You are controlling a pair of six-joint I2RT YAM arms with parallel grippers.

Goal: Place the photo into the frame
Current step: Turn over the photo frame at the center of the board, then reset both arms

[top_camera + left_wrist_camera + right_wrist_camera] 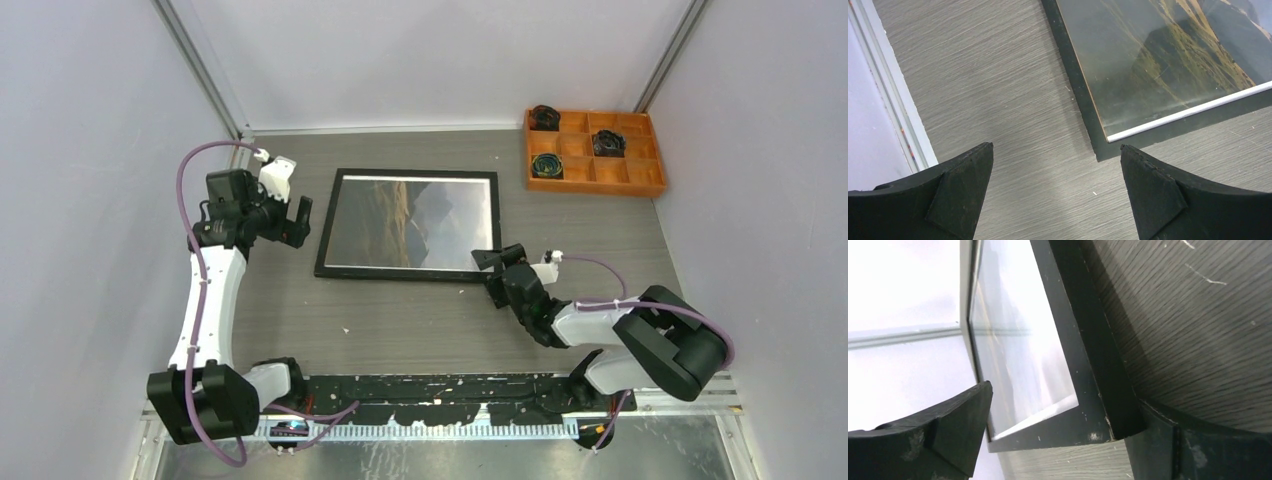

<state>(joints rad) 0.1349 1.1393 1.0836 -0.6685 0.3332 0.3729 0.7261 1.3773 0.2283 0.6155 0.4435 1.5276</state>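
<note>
The black frame (327, 222) lies flat on the grey table with the mountain photo (410, 222) showing inside it under the pane. My left gripper (293, 224) hovers open just left of the frame, over bare table. In the left wrist view the frame's corner (1075, 85) and the photo (1168, 55) lie ahead of the left gripper (1057, 147). My right gripper (492, 272) is at the frame's near right corner. In the right wrist view that frame corner (1088, 355) sits between the wide-apart jaws of the right gripper (1065, 395), against the right finger (1158, 445). The glossy pane over the photo (1018, 350) reflects light.
An orange compartment tray (594, 180) with dark coiled items stands at the back right. Pale walls close the table on the left, back and right. A black rail (440, 392) runs along the near edge between the arm bases.
</note>
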